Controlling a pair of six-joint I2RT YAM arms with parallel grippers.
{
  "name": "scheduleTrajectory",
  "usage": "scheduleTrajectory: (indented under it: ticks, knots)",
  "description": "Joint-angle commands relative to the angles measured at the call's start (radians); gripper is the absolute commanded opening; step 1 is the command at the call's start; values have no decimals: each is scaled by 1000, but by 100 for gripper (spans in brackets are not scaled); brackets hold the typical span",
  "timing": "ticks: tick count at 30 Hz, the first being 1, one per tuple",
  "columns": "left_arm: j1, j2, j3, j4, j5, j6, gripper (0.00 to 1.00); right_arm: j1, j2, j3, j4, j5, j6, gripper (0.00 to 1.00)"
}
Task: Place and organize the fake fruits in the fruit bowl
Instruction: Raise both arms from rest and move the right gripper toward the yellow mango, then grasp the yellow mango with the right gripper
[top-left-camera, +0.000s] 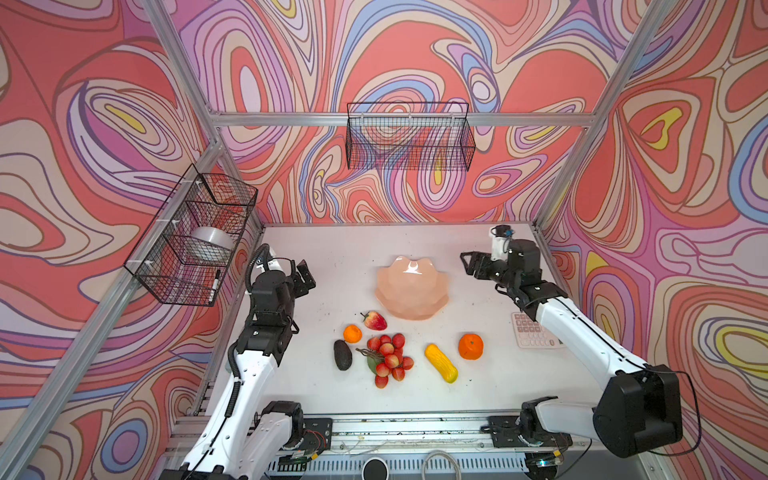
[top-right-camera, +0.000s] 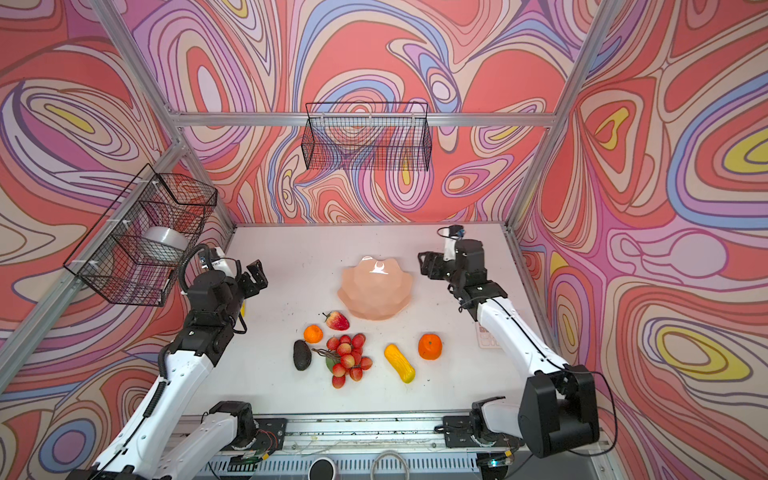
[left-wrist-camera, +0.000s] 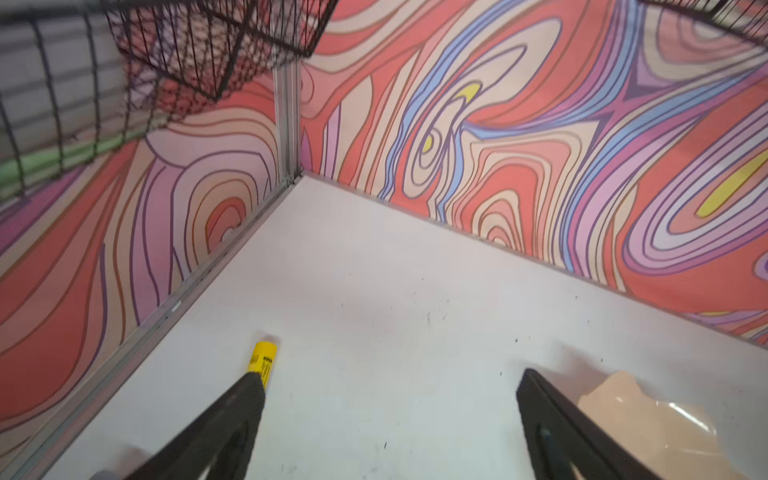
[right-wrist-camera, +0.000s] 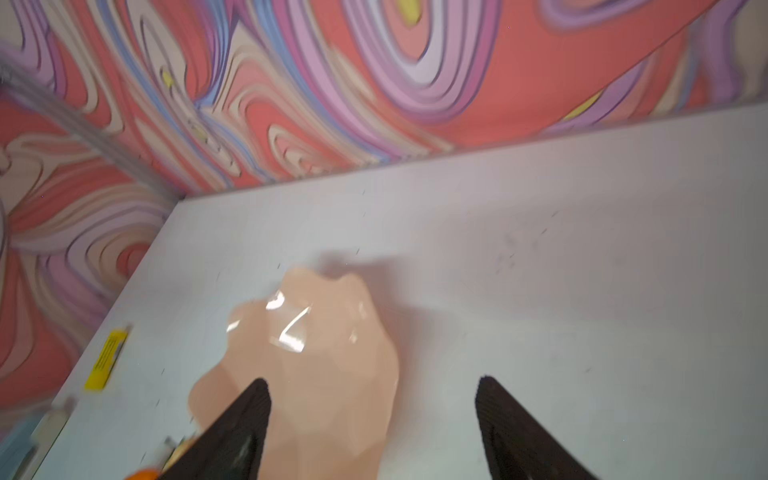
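Sitting mid-table, the bowl (top-left-camera: 409, 291) has the strawberry (top-left-camera: 375, 321) just beside its near edge; small orange (top-left-camera: 352, 333), avocado (top-left-camera: 342, 354), berry bunch (top-left-camera: 390, 359), yellow fruit (top-left-camera: 441, 363) and large orange (top-left-camera: 471, 346) lie on the table (top-left-camera: 332, 257) closer to the arm bases. Left gripper (top-left-camera: 306, 277) and right gripper (top-left-camera: 467, 265) flank the bowl, jaws wide, empty.

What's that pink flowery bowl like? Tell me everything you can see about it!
The fruit bowl is peach-pink, wide and shallow, looks like shiny plastic, with faceted sides and a wavy, petal-like rim. It sits on the white table near the middle. Mostly its faceted inside shows, so it is upright. No fruit shows inside; the strawberry lies close beside it.
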Motion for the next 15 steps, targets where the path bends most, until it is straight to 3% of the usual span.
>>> scheduleTrajectory:
  ticks: [1,4,7,15]
  knots:
    - [-1,11,19,-117,4,-25,95,169,-42,1,-335,-17,-22,80]
    - [-1,36,52,-158,-20,-26,95,312,-57,-22,-442,79,24,79]
    - [-1,45,65,-198,-59,-38,96,386,-85,-56,-490,79,79,78]
    - [-1,46,63,-238,-130,-75,98,508,-97,-138,-521,72,127,77]
